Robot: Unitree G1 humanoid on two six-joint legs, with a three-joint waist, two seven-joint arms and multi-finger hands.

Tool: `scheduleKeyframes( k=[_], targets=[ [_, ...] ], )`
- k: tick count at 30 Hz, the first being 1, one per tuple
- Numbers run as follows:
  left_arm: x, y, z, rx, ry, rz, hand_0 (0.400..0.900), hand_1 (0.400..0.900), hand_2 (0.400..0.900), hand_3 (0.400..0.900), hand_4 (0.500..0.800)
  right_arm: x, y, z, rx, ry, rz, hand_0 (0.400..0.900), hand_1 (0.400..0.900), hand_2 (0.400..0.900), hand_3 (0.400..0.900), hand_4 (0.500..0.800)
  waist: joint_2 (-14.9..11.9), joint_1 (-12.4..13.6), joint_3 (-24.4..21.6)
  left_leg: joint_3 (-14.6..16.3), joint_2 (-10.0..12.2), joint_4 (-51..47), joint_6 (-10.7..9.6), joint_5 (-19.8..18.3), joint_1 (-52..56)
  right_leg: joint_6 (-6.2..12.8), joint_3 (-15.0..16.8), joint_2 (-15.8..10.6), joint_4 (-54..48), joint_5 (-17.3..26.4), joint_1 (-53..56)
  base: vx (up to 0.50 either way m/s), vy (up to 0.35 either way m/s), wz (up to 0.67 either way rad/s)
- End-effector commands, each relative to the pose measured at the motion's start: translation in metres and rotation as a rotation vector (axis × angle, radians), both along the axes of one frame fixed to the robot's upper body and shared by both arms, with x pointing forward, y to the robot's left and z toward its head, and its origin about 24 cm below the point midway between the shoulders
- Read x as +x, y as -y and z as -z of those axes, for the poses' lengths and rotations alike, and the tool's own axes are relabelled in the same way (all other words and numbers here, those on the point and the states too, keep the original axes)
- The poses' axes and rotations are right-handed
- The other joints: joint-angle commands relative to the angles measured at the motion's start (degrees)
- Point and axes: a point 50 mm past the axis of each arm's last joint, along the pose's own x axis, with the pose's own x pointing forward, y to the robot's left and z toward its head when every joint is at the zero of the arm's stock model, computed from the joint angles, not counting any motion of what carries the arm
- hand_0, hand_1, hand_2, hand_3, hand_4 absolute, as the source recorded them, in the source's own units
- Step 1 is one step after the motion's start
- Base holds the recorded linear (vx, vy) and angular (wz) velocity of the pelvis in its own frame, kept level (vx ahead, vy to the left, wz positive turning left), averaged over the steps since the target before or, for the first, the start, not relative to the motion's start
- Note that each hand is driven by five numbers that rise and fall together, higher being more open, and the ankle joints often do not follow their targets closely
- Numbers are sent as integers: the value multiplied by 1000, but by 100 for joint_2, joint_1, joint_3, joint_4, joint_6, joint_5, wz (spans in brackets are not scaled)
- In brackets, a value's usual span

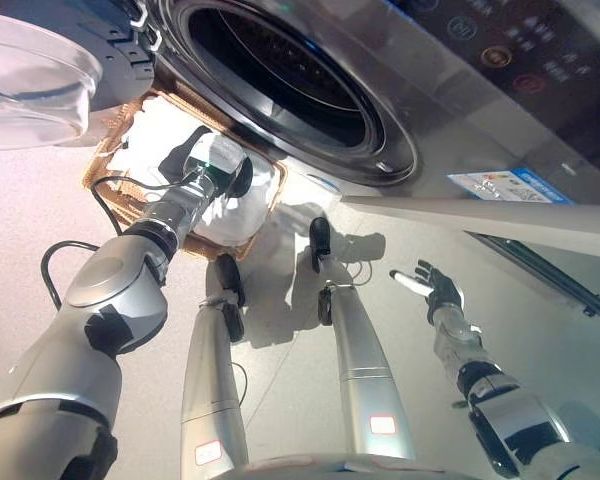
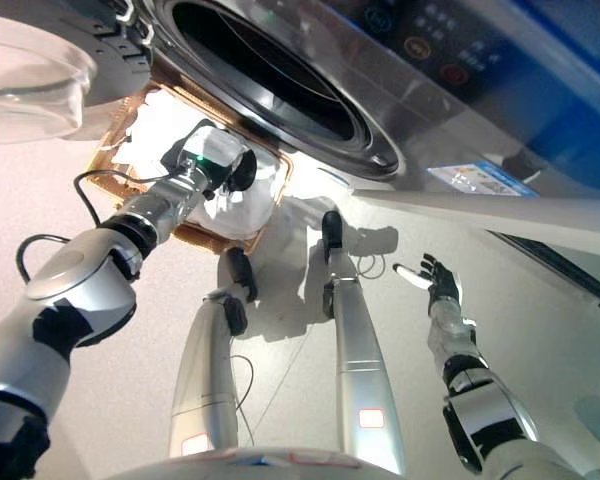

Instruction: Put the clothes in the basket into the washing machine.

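A wicker basket (image 1: pixel 102 172) stands on the floor right below the washing machine's open round drum mouth (image 1: pixel 280 70). White clothes (image 1: pixel 242 215) fill the basket. My left hand (image 1: pixel 240 176) reaches down into the basket and rests on the white clothes; its fingers are hidden against the cloth. My right hand (image 2: pixel 435 280) hangs free at the right, above bare floor, open with fingers spread and nothing in it. The drum looks dark inside.
The machine's clear round door (image 1: pixel 30 85) is swung open at the upper left, beside the basket. The silver front of the washing machine (image 1: pixel 450 90), with its control panel and a blue-and-white sticker (image 1: pixel 505 187), runs across the top right. Pale floor (image 1: pixel 310 330) lies below.
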Motion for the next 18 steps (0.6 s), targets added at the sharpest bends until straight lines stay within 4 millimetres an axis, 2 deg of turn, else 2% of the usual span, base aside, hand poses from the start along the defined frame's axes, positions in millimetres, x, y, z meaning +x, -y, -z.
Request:
scheduleKeyframes(
  k=[1,4,6,7,8,9,10,18],
  targets=[
    [6,-5,-23,16,69,-33,900,900,900,900,800,6,13,-12,-45,38,77,900,900,900,900,800,112,-72,116,179,-274,-258,63,-364,294,2,-144,292,360,-533,5,-2,56,-15],
    [6,-2,-23,-8,76,-35,900,900,900,900,800,15,9,-20,-42,65,81,900,900,900,900,800,128,-52,68,196,-278,-190,89,-405,211,-8,-101,327,406,-551,-95,11,23,-6],
    [6,3,-19,-16,67,-35,900,900,900,900,800,28,3,-32,-49,99,76,900,900,900,900,800,150,-46,26,225,-295,-165,110,-428,184,-16,-72,345,387,-551,-136,22,23,-6],
    [6,5,-19,-26,68,-33,808,808,808,808,745,31,2,-34,-50,107,76,900,900,900,900,800,156,-41,15,229,-306,-192,122,-426,193,-22,-68,348,356,-549,-125,22,5,-4],
    [6,7,-19,-36,66,-30,745,745,745,745,707,34,0,-37,-53,114,71,900,900,900,900,800,167,-39,3,220,-314,-227,132,-417,211,-27,-73,344,327,-546,-113,0,0,0],
    [6,9,-17,-38,59,-28,606,606,606,606,624,36,-3,-38,-56,116,64,900,900,900,900,800,172,-34,-6,218,-318,-253,138,-411,228,-29,-74,342,298,-542,-91,0,0,0],
    [6,9,-17,-38,59,-29,400,400,400,400,500,36,-3,-38,-57,116,64,900,900,900,900,800,172,-35,-4,218,-319,-257,138,-409,232,-29,-75,341,295,-540,-87,0,0,0],
    [5,18,-8,-60,44,-11,400,400,400,400,500,33,-7,-33,-63,94,47,900,900,900,900,800,197,-57,-160,132,-338,-486,152,-344,396,-56,-131,348,52,-505,114,9,-3,0]
  ],
)
